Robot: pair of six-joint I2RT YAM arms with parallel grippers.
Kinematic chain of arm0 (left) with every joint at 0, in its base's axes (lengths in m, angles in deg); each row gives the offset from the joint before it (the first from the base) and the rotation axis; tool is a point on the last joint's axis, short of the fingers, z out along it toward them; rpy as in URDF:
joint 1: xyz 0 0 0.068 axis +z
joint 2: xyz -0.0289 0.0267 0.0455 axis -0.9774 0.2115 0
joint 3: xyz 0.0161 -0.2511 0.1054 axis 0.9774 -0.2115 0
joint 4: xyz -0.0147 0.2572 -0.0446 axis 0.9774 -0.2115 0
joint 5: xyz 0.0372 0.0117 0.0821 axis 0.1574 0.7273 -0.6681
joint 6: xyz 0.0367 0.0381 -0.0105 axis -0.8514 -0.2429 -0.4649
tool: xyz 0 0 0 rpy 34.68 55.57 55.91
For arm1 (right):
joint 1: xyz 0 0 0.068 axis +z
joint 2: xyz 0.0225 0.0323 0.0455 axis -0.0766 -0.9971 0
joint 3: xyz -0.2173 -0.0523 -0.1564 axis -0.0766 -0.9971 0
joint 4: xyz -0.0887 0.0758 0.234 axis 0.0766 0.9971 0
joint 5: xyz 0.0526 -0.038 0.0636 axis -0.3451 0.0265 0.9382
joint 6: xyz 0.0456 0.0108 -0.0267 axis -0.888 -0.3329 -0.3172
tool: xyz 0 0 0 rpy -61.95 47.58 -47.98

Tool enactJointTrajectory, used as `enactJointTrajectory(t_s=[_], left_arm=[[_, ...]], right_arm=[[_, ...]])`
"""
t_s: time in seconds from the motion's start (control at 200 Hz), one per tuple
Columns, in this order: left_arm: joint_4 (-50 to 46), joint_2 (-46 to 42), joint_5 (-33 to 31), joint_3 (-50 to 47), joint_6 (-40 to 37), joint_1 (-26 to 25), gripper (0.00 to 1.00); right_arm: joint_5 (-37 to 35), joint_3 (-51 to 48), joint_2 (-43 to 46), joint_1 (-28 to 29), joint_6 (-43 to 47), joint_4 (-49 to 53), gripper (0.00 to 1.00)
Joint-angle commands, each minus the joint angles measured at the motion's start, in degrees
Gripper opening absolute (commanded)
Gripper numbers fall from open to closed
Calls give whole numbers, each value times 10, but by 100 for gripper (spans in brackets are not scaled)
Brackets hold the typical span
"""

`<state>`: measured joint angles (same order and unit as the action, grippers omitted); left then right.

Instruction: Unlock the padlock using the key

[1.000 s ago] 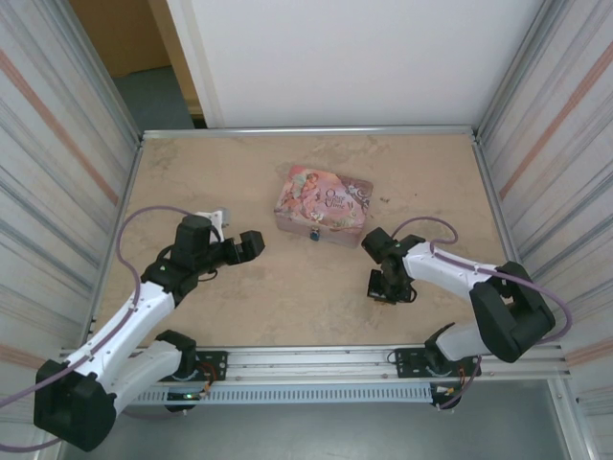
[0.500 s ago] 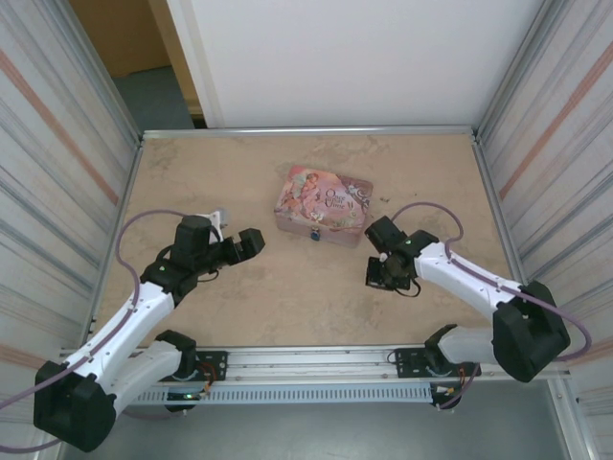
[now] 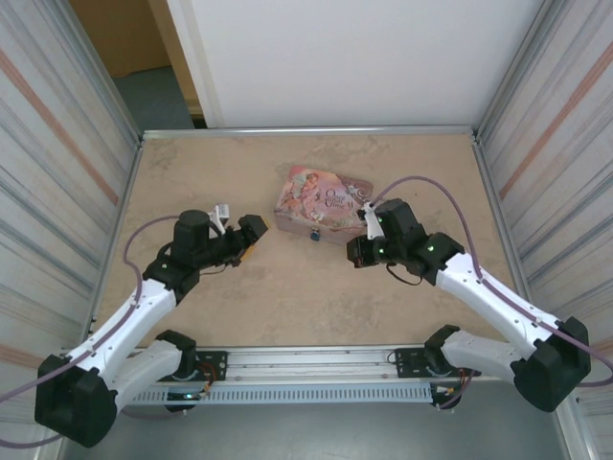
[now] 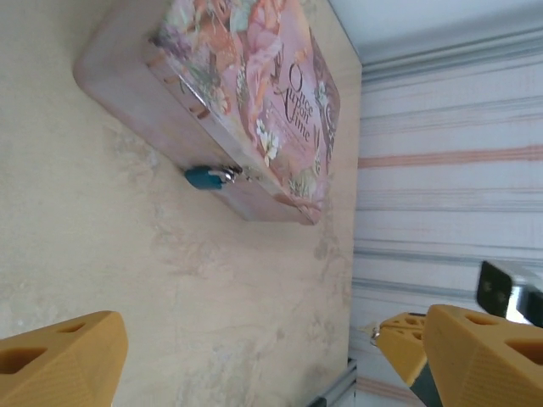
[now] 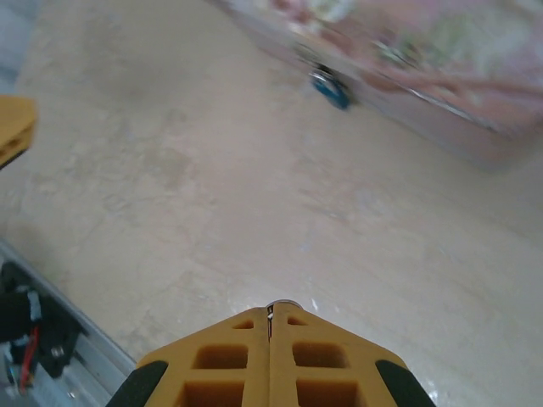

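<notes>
One teal padlock (image 3: 313,235) — silver shackle (image 4: 227,175) hooked at the front clasp of the pink tin (image 3: 323,201) — is pointed body-outward, long axis square to that wall. Left fingers (image 4: 59,356) are spread; right fingers (image 5: 229,360) are closed on the key (image 5: 282,305).

You see a matt, marbled beige table (image 3: 287,297). Toward 12 o'clock on it, the tin (image 3: 323,204) is printed metal with a soft gloss. Its padlock (image 4: 204,177) has a smooth teal body and a bright metal shackle. At 6 o'clock in the right wrist view, the right gripper (image 5: 270,315) has fingers (image 5: 212,360) of matt yellow plastic.
</notes>
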<state>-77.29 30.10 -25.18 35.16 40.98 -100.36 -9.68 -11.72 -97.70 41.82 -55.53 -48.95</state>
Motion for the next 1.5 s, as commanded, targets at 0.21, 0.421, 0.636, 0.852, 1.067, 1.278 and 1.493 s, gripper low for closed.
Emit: enactJointTrajectory(t_s=[0.21,0.421,0.636,0.852,1.067,1.278,1.493], left_arm=[[-120,13,86,111,-91,5,80],[-145,21,145,136,-111,6,73],[-149,38,207,147,-131,-8,65],[-148,68,239,167,-151,-51,59],[-132,106,250,175,-159,-100,53],[-111,132,255,175,-158,-125,47],[-79,156,272,172,-151,-146,43]], right_arm=[[-9,71,29,115,395,36,0],[-47,93,26,179,581,70,0],[-114,81,22,246,738,50,0],[-124,92,0,263,814,62,0],[-107,91,-12,261,860,67,0],[-64,105,-30,245,871,71,0],[-56,115,-39,242,876,54,0]])
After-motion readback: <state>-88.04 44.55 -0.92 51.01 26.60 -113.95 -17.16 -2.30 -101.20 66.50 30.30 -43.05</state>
